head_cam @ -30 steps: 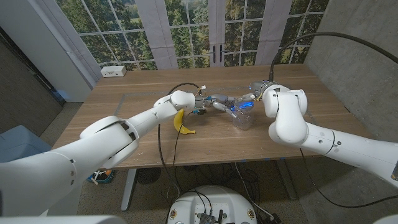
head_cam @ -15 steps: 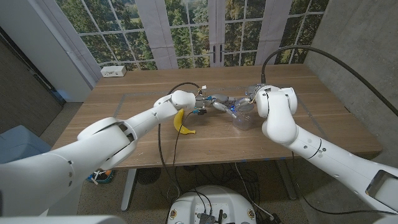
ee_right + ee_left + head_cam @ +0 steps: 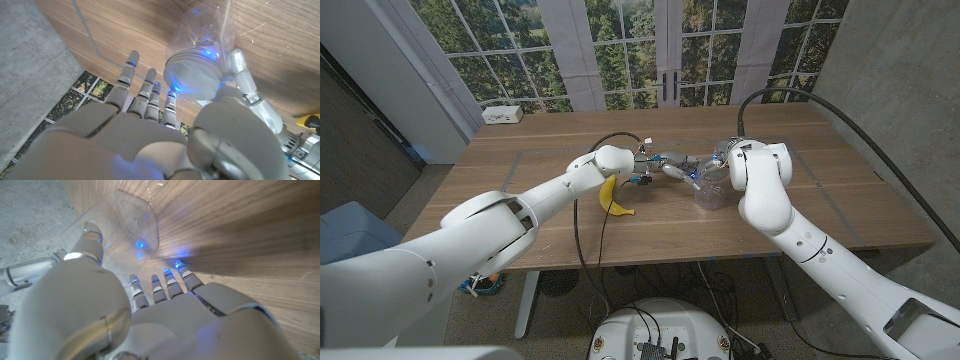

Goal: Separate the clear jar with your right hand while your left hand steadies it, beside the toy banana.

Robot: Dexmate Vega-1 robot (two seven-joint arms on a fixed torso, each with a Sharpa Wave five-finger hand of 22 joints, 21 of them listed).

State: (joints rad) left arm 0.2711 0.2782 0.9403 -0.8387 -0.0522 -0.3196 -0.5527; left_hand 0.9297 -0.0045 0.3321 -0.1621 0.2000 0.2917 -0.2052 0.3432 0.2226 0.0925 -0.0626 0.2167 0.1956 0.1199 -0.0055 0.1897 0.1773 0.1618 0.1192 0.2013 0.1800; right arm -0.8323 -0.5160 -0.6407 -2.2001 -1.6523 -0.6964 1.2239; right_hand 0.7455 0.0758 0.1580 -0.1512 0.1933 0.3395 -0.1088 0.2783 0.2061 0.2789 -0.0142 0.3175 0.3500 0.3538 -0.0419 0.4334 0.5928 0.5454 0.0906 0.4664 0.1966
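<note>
Both hands open: right hand (image 3: 150, 125) and left hand (image 3: 165, 305) flank unlabelled clear jar (image 3: 200, 55).

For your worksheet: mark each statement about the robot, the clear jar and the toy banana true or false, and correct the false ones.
1. The toy banana lies on the wooden table. True.
2. The clear jar is to the robot's left of the banana. False: it is to the banana's right.
3. The left robot hand reaches toward the jar from the banana's side. True.
4. The jar lies on the floor. False: it is on the table, as the right wrist view also shows.
5. A white box sits at the table's far left corner. True.
6. The right robot hand holds the banana. False: it is at the jar.
</note>
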